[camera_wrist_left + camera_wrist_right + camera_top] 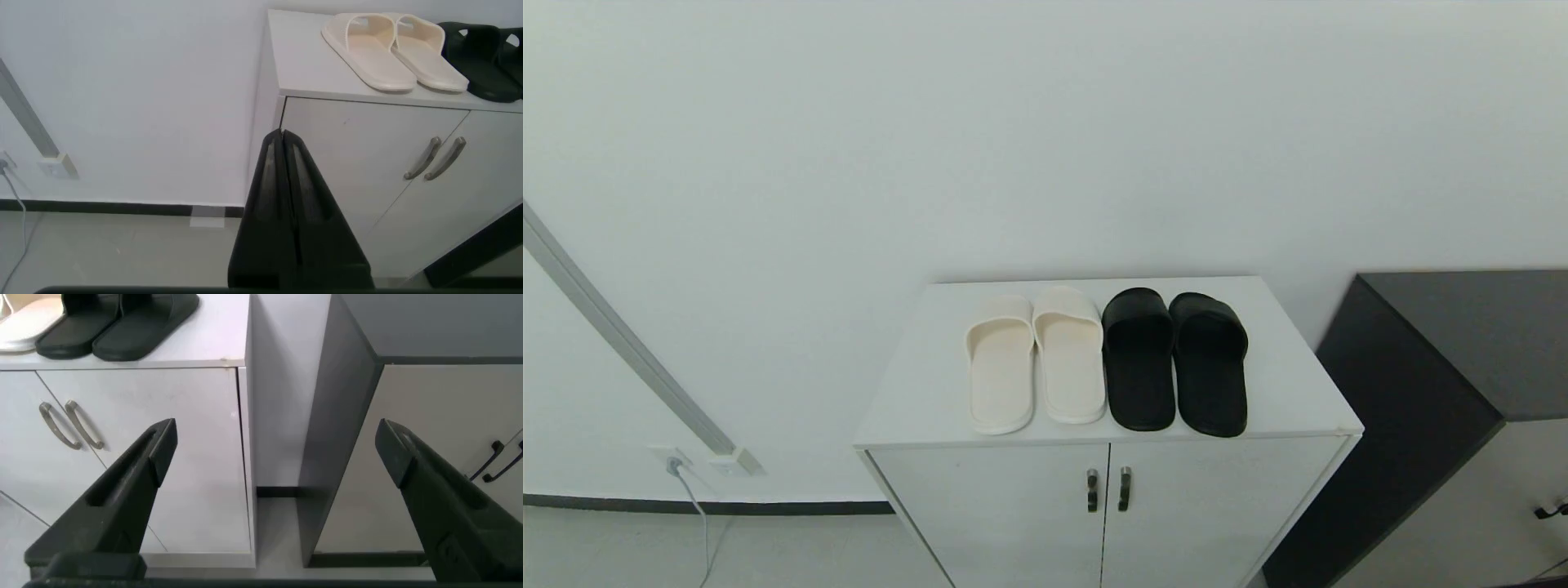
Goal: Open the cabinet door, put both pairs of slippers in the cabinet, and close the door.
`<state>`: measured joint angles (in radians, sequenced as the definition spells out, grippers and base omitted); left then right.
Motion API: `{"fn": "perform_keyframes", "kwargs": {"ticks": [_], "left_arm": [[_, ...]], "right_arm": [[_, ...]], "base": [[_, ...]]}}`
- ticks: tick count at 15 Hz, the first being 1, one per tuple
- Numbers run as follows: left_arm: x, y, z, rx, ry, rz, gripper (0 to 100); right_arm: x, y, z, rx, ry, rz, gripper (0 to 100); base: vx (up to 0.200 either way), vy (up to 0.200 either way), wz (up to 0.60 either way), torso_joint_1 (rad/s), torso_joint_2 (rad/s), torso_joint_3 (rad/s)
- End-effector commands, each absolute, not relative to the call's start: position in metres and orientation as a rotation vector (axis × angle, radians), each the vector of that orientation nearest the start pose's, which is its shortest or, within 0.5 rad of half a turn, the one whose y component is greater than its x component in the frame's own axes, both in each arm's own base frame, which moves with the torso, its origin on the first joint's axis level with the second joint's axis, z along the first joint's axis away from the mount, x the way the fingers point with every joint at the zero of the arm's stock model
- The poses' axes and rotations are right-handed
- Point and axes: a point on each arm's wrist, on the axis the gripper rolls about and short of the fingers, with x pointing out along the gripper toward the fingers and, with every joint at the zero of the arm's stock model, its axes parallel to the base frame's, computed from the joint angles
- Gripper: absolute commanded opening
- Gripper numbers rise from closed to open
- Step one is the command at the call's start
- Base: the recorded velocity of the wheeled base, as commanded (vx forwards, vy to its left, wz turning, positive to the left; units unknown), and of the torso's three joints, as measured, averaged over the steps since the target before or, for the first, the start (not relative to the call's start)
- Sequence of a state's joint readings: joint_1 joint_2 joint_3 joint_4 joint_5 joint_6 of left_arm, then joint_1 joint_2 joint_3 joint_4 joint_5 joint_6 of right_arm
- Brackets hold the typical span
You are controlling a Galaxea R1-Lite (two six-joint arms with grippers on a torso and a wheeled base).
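The white slippers (1036, 359) and, right of them, the black slippers (1176, 363) lie side by side atop the cabinet (907, 392) — its doors (1005, 514) shut. The left gripper (283, 155) is pressed together, the right gripper (276, 437) spread — both facing the cabinet front.

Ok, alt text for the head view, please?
A white two-door cabinet stands closed against a white wall, two metal handles meeting at its centre. On top sit a cream pair of slippers and, to its right, a black pair, toes toward the wall.
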<state>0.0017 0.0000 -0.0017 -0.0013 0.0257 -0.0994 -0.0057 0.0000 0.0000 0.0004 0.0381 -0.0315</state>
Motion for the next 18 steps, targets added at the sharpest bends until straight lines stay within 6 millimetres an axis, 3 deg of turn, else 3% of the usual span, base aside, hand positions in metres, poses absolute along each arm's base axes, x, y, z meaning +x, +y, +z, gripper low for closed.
{"fn": "perform_keyframes", "kwargs": {"ticks": [1, 8, 9, 10, 14, 17, 18], "left_arm": [[-0.023, 0.001, 0.076, -0.100, -0.005, 0.029, 0], [-0.023, 0.001, 0.076, -0.101, -0.005, 0.029, 0], [-0.023, 0.001, 0.076, -0.100, -0.003, 0.029, 0], [-0.023, 0.001, 0.076, -0.100, -0.001, 0.028, 0], [-0.023, 0.001, 0.076, -0.100, -0.003, 0.029, 0], [-0.023, 0.001, 0.076, -0.100, -0.003, 0.029, 0], [-0.023, 0.001, 0.076, -0.100, -0.003, 0.029, 0]], "right_arm": [[-0.023, 0.001, 0.075, -0.034, 0.003, 0.032, 100], [-0.023, 0.001, 0.077, -0.048, -0.010, 0.029, 100], [-0.025, 0.001, 0.089, -0.032, -0.043, 0.027, 100], [-0.031, 0.000, 0.154, 0.114, -0.121, 0.068, 100], [0.031, 0.006, 0.147, 0.039, 0.233, 0.185, 100], [0.083, 0.018, 0.163, 0.097, 0.243, 0.240, 100], [0.109, 0.028, 0.176, 0.093, 0.226, 0.267, 100]], "base": [[0.000, 0.000, 0.00, 0.000, 0.00, 0.000], [0.000, 0.000, 0.00, 0.000, 0.00, 0.000], [0.000, 0.000, 0.00, 0.000, 0.00, 0.000], [0.000, 0.000, 0.00, 0.000, 0.00, 0.000], [0.000, 0.000, 0.00, 0.000, 0.00, 0.000], [0.000, 0.000, 0.00, 0.000, 0.00, 0.000], [0.000, 0.000, 0.00, 0.000, 0.00, 0.000]]}}
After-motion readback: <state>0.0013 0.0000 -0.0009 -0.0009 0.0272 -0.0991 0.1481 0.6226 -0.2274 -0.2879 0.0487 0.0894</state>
